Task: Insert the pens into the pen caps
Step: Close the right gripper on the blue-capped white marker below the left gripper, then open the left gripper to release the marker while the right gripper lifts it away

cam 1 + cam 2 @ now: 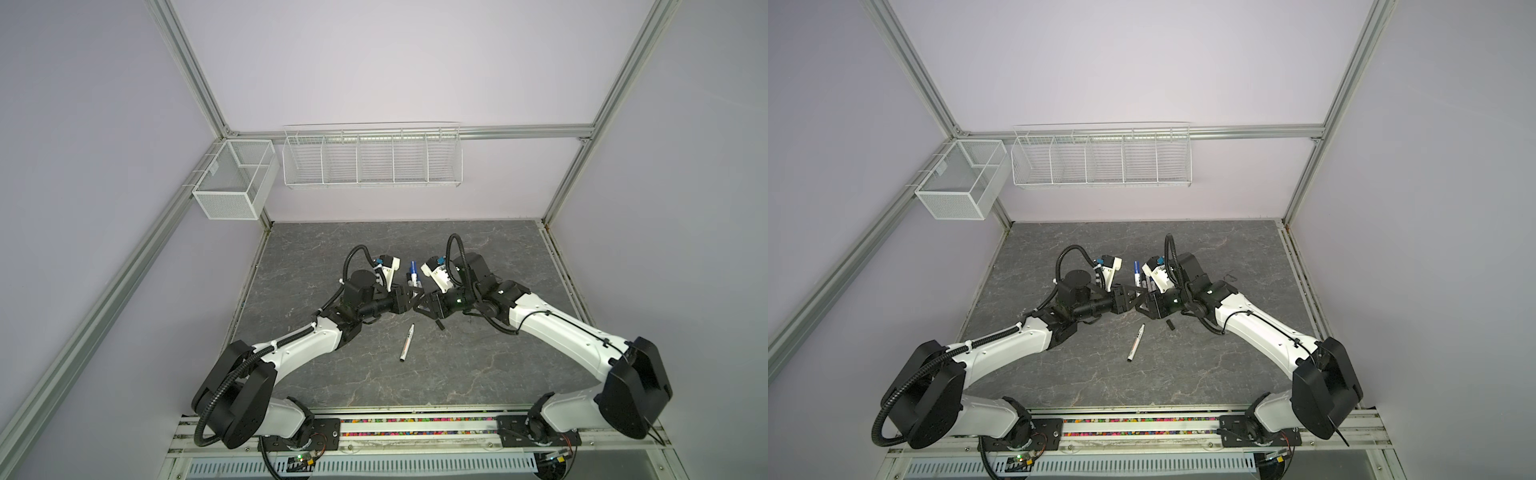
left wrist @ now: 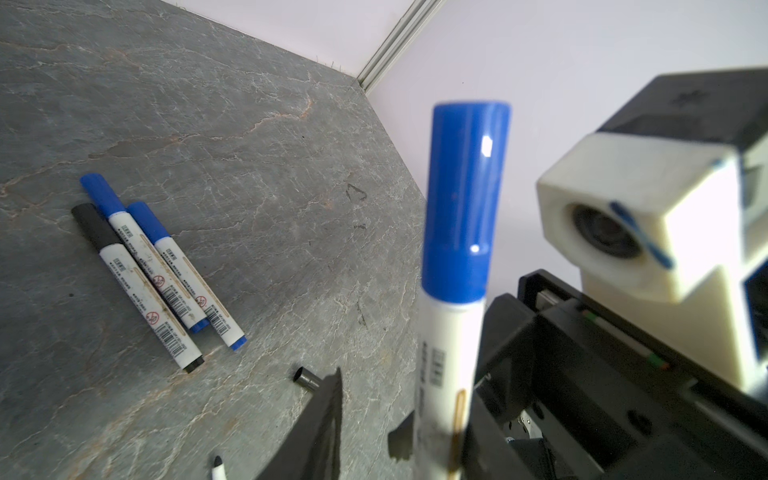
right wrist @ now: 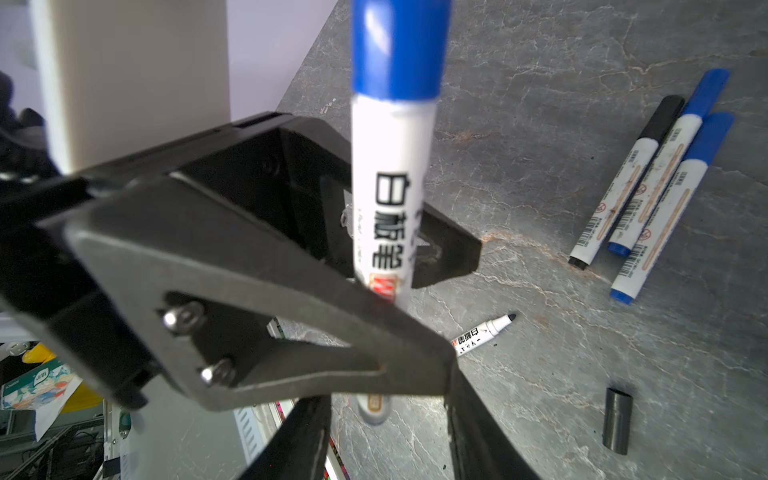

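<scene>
My left gripper (image 1: 406,300) is shut on the white barrel of a pen (image 3: 390,187) that stands upright with a blue cap (image 2: 465,187) on its top. My right gripper (image 3: 386,440) is open, its fingers wide apart on either side of that pen's lower end without touching it. An uncapped pen (image 1: 407,343) with a black tip lies on the grey table just in front of both grippers. A loose black pen cap (image 3: 618,419) lies near it. Three capped pens (image 2: 158,270), two blue and one black, lie side by side beyond the grippers.
A white mesh basket (image 1: 232,183) hangs on the left wall and a wire rack (image 1: 372,160) with several compartments hangs on the back wall. Aluminium frame posts (image 1: 573,166) stand at the table's corners. A rail (image 1: 415,432) with both arm bases runs along the front edge.
</scene>
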Controlling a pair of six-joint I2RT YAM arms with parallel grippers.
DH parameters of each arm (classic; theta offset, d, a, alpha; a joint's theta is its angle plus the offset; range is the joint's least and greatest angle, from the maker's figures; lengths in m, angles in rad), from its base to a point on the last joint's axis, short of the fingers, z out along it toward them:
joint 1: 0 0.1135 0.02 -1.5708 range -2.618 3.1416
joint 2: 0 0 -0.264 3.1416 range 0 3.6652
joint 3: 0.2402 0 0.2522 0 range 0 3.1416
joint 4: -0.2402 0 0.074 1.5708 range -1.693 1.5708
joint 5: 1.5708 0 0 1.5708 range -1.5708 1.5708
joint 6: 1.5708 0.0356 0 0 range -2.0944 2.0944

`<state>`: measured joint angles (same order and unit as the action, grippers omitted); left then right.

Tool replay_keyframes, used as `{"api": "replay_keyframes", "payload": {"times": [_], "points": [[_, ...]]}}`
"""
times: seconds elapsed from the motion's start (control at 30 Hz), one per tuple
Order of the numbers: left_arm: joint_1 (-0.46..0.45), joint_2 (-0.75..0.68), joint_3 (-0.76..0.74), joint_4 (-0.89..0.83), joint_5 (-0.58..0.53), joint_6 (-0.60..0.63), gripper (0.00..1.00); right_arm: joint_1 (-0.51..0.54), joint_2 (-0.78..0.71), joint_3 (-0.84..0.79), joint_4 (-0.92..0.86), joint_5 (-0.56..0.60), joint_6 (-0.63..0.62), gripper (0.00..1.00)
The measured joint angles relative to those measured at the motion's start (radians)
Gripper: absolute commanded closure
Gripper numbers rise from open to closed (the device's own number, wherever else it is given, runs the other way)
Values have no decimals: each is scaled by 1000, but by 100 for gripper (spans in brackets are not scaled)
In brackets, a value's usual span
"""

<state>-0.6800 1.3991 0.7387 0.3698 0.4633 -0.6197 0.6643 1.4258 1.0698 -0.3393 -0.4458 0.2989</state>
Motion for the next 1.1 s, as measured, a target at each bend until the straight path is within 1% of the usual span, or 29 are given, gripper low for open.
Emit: {"api": "replay_keyframes", "payload": {"times": [0.1, 0.33, 0.5, 0.63, 0.77, 0.87, 0.97, 1.1], "points": [[0, 0, 1, 0, 6, 0, 59, 6, 14, 0, 4, 1, 0, 58], [1, 0, 4, 8, 6, 0, 59, 10, 23, 0, 31, 16, 23, 79], [2, 0, 4, 12, 5, 0, 59, 11, 29, 0, 41, 45, 38, 88], [2, 0, 4, 10, 3, 3, 56, 10, 29, -3, 45, 76, 45, 89], [2, -6, 2, -23, -22, 18, 45, -8, 29, -5, 38, 123, 53, 91], [-3, -41, -20, -87, -50, 51, 43, -40, 39, -2, 32, 168, 53, 91], [-27, -81, -42, -202, -133, 105, 42, -76, 93, 24, -2, 201, 53, 91], [-118, -90, -43, -362, -274, 180, 42, -115, 210, 72, -50, 229, 52, 90]]}}
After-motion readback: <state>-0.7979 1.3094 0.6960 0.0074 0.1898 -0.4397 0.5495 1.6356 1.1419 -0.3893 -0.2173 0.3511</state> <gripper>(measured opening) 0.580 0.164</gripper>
